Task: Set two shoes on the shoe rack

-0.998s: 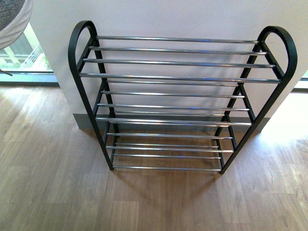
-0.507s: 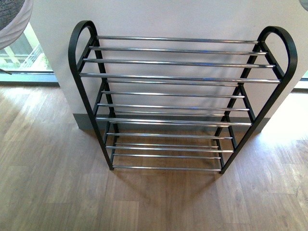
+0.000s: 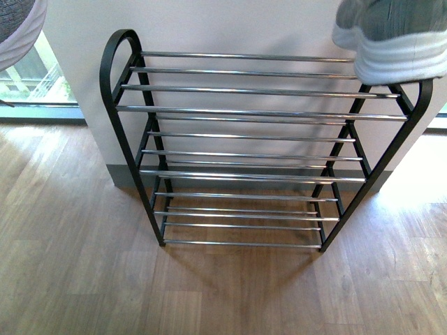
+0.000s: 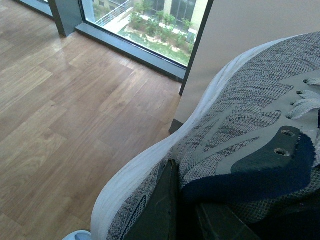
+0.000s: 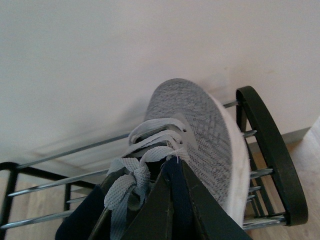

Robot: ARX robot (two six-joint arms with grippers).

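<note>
Front view, nearest first: a wooden floor (image 3: 77, 279), then the shoe rack (image 3: 258, 112) standing on it against a white wall (image 3: 244, 28), with 4 tiers of chrome rods. Up at 2 o'clock the right shoe (image 3: 394, 42), a grey knit sneaker with a thick white sole, hangs over the rack's right rounded end and hides its top. Whether the sole touches the frame I cannot tell. At 10 o'clock a bit of grey knit with a white edge pokes in, apparently the left shoe (image 3: 15, 21), well clear of the rack's left end.

Left wrist view: the left gripper (image 4: 187, 197) is clamped on that shoe's navy collar, 1 dark finger (image 4: 162, 210) pressed against the knit side, with floor and a window (image 4: 150, 25) beyond.

Right wrist view: the right gripper (image 5: 172, 200) pinches its shoe's navy collar just behind the grey laces (image 5: 135, 170). The toe points at the wall, above the top rods near the rack's right end.
</note>
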